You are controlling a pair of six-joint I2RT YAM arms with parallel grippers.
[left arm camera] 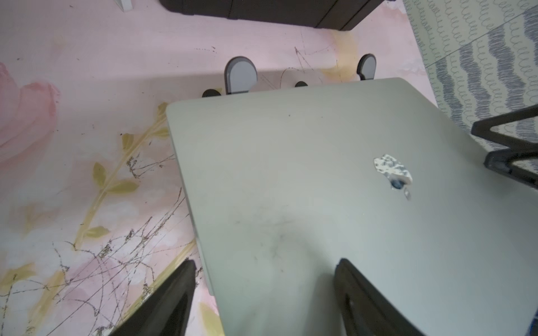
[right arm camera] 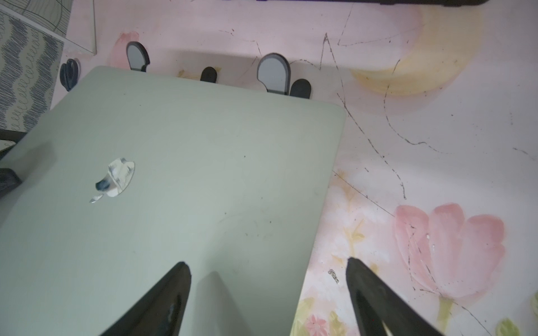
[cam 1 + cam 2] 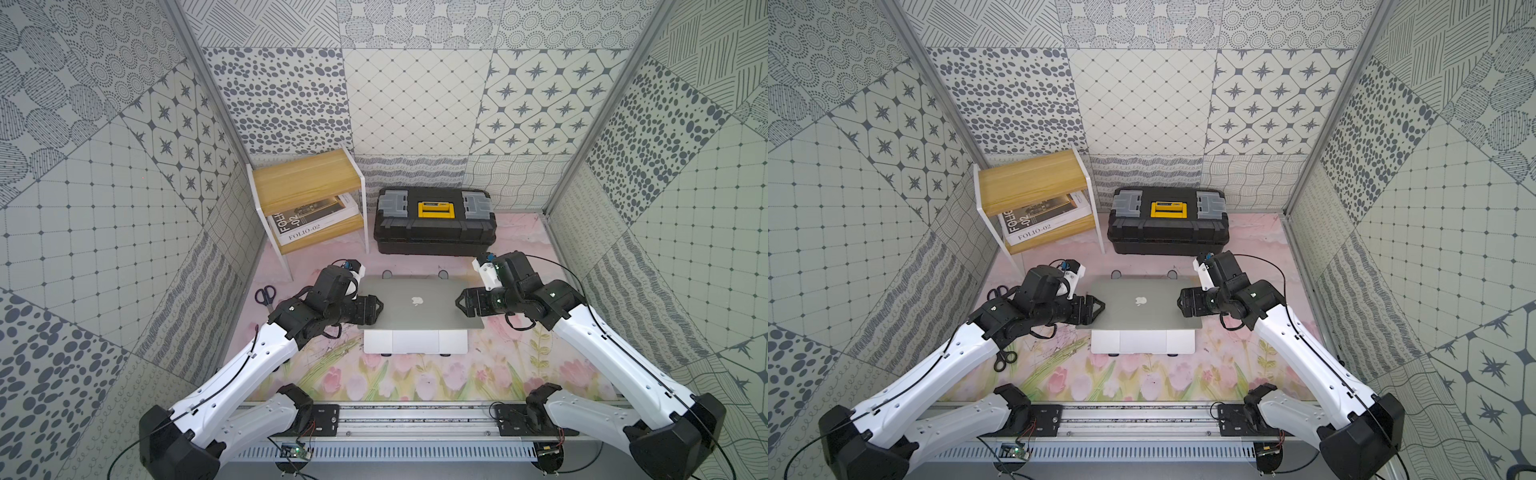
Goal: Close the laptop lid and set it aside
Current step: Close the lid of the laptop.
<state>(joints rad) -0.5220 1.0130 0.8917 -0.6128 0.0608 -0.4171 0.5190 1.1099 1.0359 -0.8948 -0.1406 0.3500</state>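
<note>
Clearly mid-closing: my left gripper (image 3: 376, 309) and right gripper (image 3: 460, 303) gape open astride the tilted laptop lid (image 3: 399, 303), so next I'd press it flat.

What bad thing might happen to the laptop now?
The laptop lid looks not fully shut, since the trackpad shows in front. The left gripper and right gripper are both open astride its side edges, so it may drop or stay ajar. The laptop seems raised on a stand; a sideways push might slide it off.
</note>
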